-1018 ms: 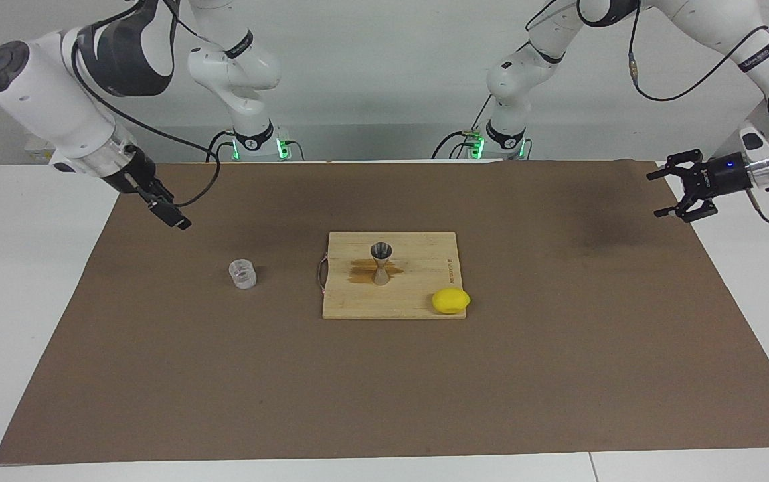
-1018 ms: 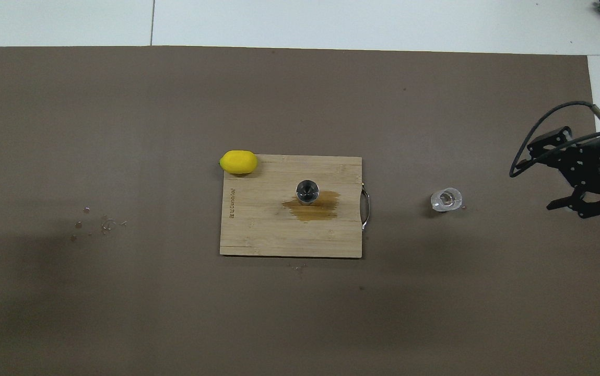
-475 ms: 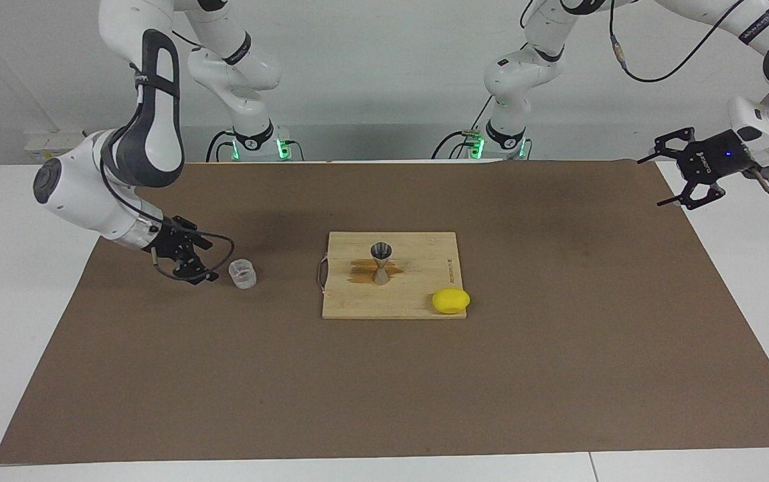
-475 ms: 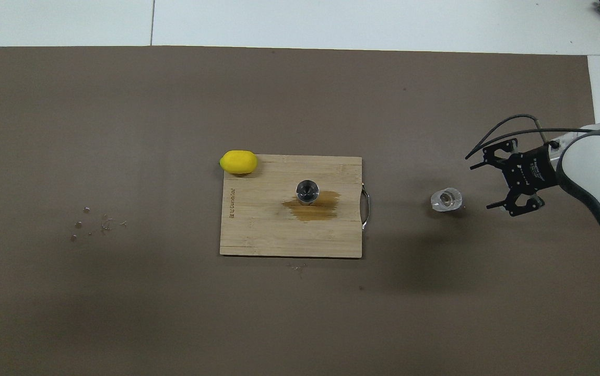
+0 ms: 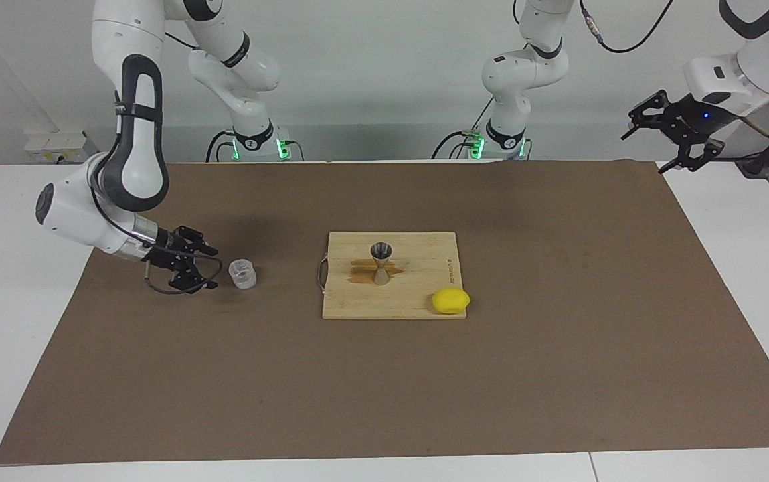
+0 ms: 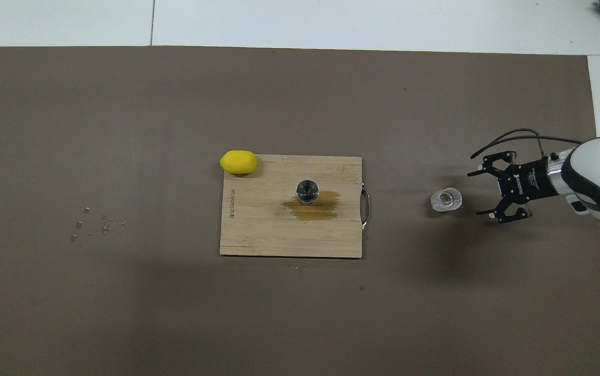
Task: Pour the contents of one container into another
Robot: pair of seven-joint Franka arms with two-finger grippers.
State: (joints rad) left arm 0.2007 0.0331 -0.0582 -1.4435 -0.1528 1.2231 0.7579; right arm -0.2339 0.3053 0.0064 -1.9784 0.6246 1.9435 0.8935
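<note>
Change since earlier: the right gripper [image 5: 207, 269] has come down from high over the mat's edge to just beside the glass cup; the left gripper [image 5: 665, 137] has risen higher at its own end. Cup, jigger, board and lemon lie as before.

Facing view, right gripper: low over the brown paper mat [image 5: 558, 375], pointing sideways at the cup, fingers spread wide, holding nothing, tips just short of the glass.
Facing view, left gripper: up in the air over the mat's corner at the left arm's end, fingers wide apart, empty; this arm is moving.
Facing view, containers: one small squat clear glass cup [image 5: 242, 273], upright on the mat toward the right arm's end; one silvery steel hourglass-shaped jigger [image 5: 381, 262], upright on the board.
Facing view, other things: one rectangular pale wooden cutting board [image 5: 417, 294] at mid-table, with a brown wet stain [image 5: 361, 270] around the jigger's foot; one yellow lemon [image 5: 451, 300] at the board's corner farther from the robots, toward the left arm's end.

Overhead view, right gripper [image 6: 480, 192]: two open fingers, one to each side of its line to the glass cup [image 6: 446, 199], apart from it.
Overhead view, left gripper: only a dark sliver at the frame's edge.
Overhead view, jigger [image 6: 307, 190]: seen mouth-up, stain [image 6: 320, 206] beside it on the board [image 6: 258, 230].
Overhead view, count: one lemon [image 6: 238, 162], one board, one metal handle [image 6: 365, 209] on the board's end facing the cup, a few tiny bits [image 6: 102, 225] scattered on the mat [image 6: 122, 313].
</note>
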